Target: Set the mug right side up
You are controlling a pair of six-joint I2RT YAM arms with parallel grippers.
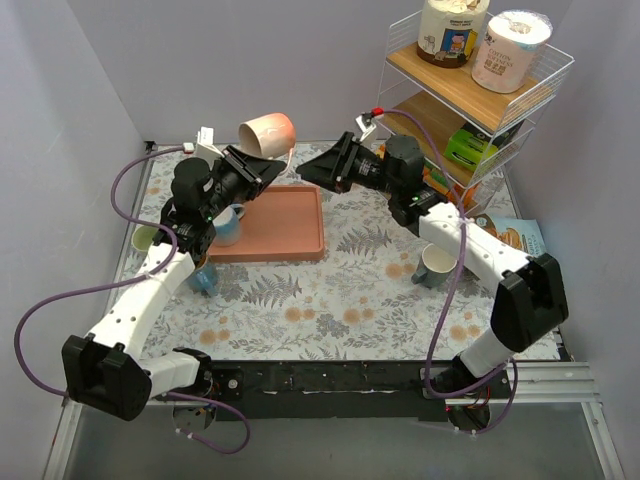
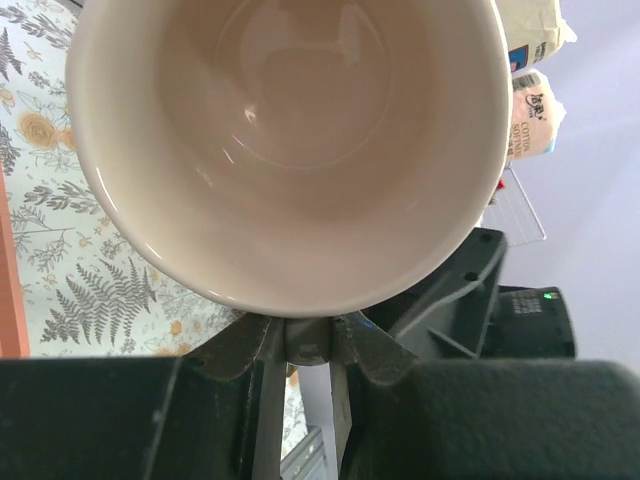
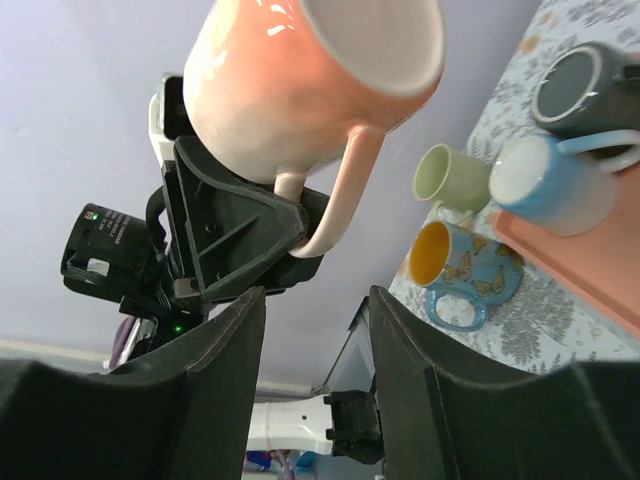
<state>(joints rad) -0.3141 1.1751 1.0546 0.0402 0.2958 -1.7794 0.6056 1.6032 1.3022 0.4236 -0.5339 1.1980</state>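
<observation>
I'd call the job roughly half done. The mug [image 1: 268, 133] is off the surface [image 1: 330, 300] and in the air above the far edge of the tray [image 1: 300, 235], carried by my left hand [image 1: 250, 165], which is clamped on the mug's handle [image 3: 345, 190]. It is neither upside down nor upright. It lies about on its side with the mouth turned back toward my left wrist, whose camera looks straight into the pale inside. I can't tell from these angles whether the rim tips slightly up or slightly down, because the overhead view shows mostly the pink wall. My right hand [image 1: 325, 165] hangs just beside the mug on the other side, touching nothing, its fingers [image 3: 215, 380] spread apart and pointed at the cup (it has just let go of the mug to my left hand and is drawing away). What remains, as I judge it, is to finish the roll until the mouth faces up, lower the mug to a free patch of tray or surface, and let go. The blue mug [image 1: 230, 222] sits on the tray's near-left corner below my left hand, so I'd want to set down away from it.
</observation>
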